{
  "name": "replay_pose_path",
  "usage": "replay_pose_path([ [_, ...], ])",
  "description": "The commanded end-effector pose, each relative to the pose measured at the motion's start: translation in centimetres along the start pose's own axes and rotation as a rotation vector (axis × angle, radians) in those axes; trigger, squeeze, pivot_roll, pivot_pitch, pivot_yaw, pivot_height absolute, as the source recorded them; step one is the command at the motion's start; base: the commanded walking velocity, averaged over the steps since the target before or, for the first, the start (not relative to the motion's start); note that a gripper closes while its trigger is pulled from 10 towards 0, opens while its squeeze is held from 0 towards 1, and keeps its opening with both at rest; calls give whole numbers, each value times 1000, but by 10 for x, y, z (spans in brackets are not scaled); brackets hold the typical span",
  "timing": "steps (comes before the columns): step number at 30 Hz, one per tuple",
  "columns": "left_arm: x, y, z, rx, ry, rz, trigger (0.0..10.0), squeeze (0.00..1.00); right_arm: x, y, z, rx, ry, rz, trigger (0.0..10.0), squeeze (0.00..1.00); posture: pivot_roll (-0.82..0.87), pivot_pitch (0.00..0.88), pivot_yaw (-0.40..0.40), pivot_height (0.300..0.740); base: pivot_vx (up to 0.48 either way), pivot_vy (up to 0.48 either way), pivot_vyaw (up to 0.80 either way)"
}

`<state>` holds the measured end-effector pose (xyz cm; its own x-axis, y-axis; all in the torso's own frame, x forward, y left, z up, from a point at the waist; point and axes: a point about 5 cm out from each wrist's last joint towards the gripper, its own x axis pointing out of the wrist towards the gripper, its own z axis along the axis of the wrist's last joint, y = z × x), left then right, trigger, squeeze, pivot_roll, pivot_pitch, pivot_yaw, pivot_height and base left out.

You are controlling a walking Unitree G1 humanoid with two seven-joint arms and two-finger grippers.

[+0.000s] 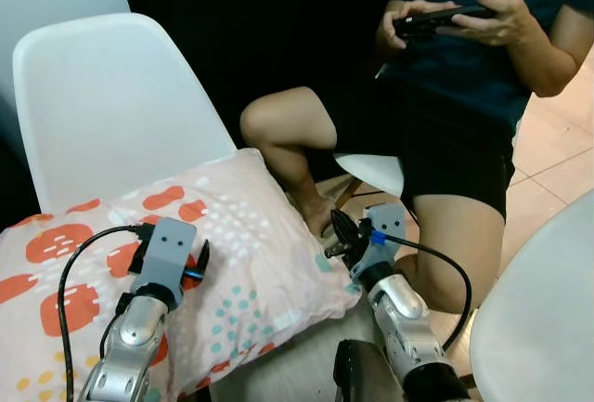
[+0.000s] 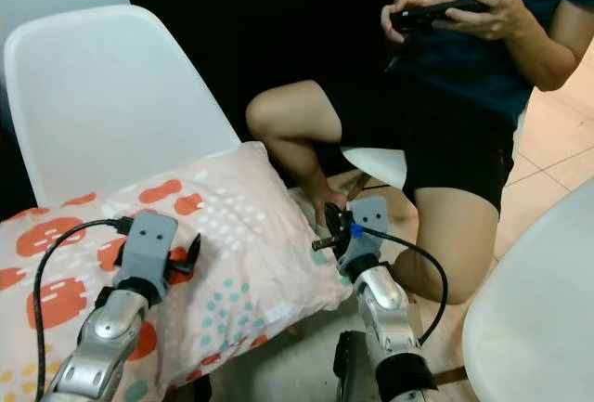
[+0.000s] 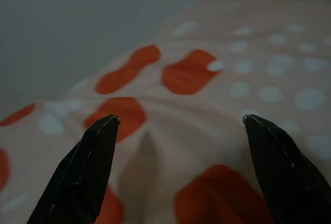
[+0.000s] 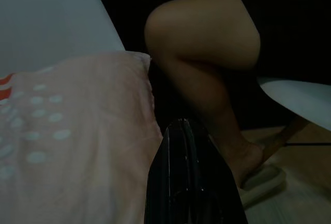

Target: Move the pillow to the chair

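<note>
White chair (image 1: pixel 111 96) holds pillow (image 1: pixel 241 235); left gripper (image 3: pixel 178 131) wide above it

Soft matt cloth pillow (image 1: pixel 241 235) lies against a smooth, glossy white plastic chair (image 1: pixel 111 96).

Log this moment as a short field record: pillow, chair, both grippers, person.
pillow: pink pillow with orange and teal spots, lying on the seat of the white chair
left gripper: left gripper open, fingers spread just above the pillow top
right gripper: right gripper at the pillow's right edge, shut, holding nothing
person: person seated behind on another chair, holding a dark controller, one foot near the right gripper
</note>
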<state>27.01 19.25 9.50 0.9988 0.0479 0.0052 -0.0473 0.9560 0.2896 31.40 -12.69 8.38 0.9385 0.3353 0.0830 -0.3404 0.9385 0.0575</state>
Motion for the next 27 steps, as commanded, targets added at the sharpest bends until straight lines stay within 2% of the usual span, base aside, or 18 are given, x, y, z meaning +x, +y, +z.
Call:
replay_pose_path([
  [1, -3, 1, 2, -10, -22, 19, 10000, 0, 0, 3, -5, 1, 35, 12, 10000, 0, 25, 71, -51, 558, 0, 0, 0],
  [7, -5, -2, 0, -18, -19, 21, 10000, 0, -1, 4, -5, 13, 38, 39, 10000, 0, 27, 70, -55, 558, 0, 0, 0],
  [15, -5, -7, 0, -15, -27, 19, 10000, 0, -2, 5, -5, 1, 25, 52, 10000, 0, 23, 58, -52, 587, 0, 0, 0],
  [27, -4, -6, -2, -25, -18, 27, 10000, 0, -3, 2, -5, -6, 28, 54, 10000, 0, 17, 45, -53, 587, 0, 0, 0],
])
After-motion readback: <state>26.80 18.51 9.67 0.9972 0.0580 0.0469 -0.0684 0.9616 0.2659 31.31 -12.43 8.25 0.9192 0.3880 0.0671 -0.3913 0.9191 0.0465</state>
